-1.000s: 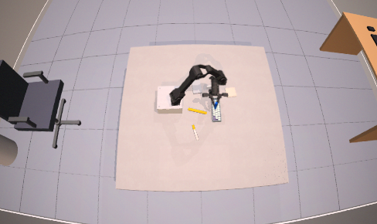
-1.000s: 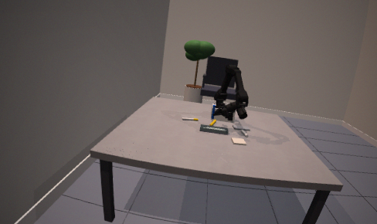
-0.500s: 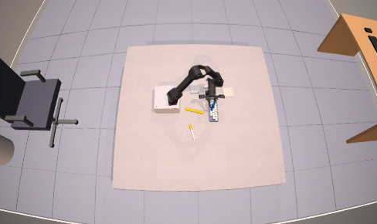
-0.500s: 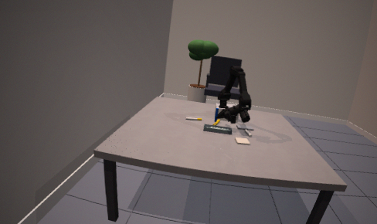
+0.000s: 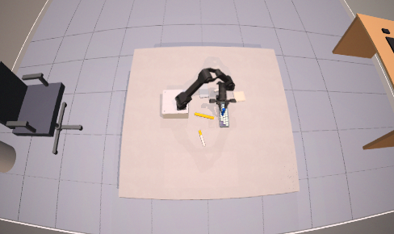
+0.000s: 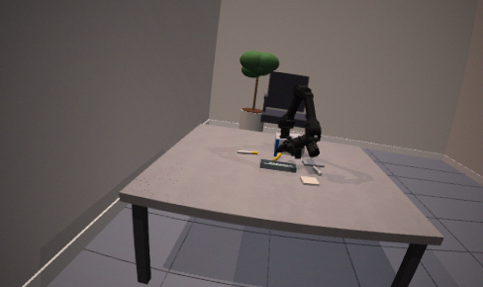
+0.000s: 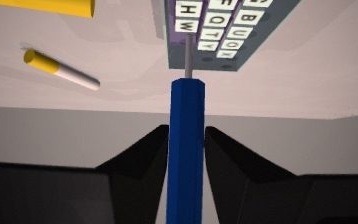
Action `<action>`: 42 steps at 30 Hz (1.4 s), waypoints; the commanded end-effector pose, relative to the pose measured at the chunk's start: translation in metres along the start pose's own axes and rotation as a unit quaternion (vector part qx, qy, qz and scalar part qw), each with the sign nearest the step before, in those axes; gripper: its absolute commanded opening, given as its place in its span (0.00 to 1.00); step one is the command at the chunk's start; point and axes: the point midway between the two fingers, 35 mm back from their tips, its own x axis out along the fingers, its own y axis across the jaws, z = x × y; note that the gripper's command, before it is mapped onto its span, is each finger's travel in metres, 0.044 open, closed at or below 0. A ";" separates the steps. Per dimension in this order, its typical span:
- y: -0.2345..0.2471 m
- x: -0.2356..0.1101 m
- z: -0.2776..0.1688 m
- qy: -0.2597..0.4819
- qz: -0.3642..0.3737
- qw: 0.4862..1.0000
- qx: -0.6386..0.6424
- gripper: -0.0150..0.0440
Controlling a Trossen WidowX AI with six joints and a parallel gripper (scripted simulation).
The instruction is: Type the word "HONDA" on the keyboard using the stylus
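Observation:
My gripper point(image 7: 186, 133) point(image 5: 222, 106) point(image 6: 290, 147) is shut on a blue stylus point(image 7: 186, 107) point(image 5: 223, 110) with a thin grey tip. The stylus points down at the small keyboard point(image 7: 240, 52) point(image 5: 224, 120) point(image 6: 278, 166), which lies on the table just in front of the arm. In the wrist view the tip lies over the keyboard's near end, beside the keys marked W and H. I cannot tell whether the tip touches a key.
A yellow marker point(image 5: 203, 116) point(image 7: 50, 6) point(image 6: 277, 156) lies left of the keyboard. A yellow-and-white pen point(image 5: 201, 138) point(image 7: 62, 71) point(image 6: 246, 152) lies farther out. A beige pad point(image 5: 239, 96) point(image 6: 310, 181) and the arm's white base point(image 5: 169, 106) sit on the table point(image 5: 171, 169) point(image 6: 210, 183).

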 end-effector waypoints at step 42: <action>-0.001 0.010 0.016 0.003 -0.002 1.000 -0.002 0.39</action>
